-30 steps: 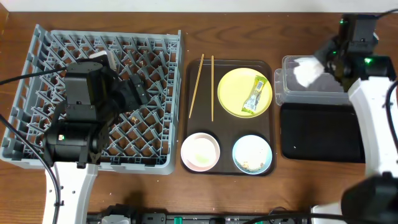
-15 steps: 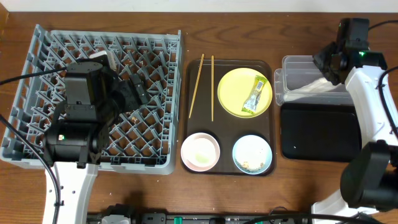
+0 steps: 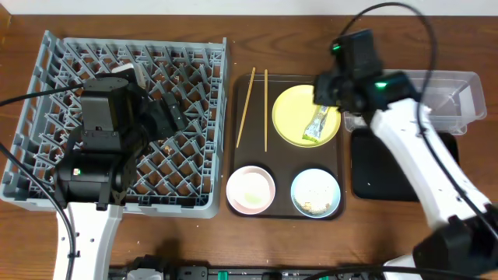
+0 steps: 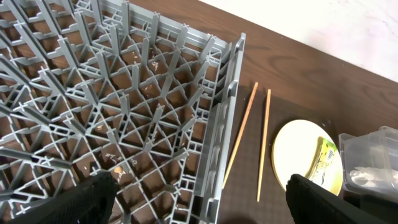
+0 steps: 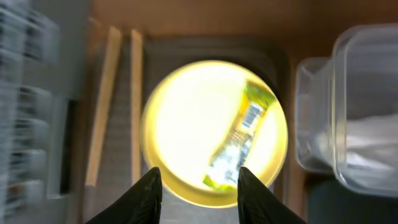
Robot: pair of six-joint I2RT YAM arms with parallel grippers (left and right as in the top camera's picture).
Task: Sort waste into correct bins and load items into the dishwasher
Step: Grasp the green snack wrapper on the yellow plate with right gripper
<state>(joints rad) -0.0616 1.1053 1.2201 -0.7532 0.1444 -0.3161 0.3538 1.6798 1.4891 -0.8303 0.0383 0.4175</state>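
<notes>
My right gripper [image 3: 331,87] is open and empty, hovering over the yellow plate [image 3: 292,117], which also shows in the right wrist view [image 5: 186,124]. The green-and-yellow wrapper [image 3: 319,118] lies on the plate, just ahead of the open jaws [image 5: 199,196]. Two chopsticks [image 3: 246,105] lie left of the plate. The pink bowl [image 3: 250,189] and the blue bowl [image 3: 315,193] holding rice scraps sit in front. The clear tub [image 3: 447,97] holds a blurred white shape [image 5: 367,146]. My left gripper [image 3: 167,117] is open and empty over the grey dish rack [image 3: 194,70].
The plate, bowls and chopsticks rest on a dark brown serving tray [image 3: 280,159]. The black tray [image 3: 389,171] lies in front of the clear tub at the right. The dish rack fills the left side of the table.
My right arm let go of the white napkin at the clear tub and swung left to hover over the yellow plate. The left arm has not moved.
</notes>
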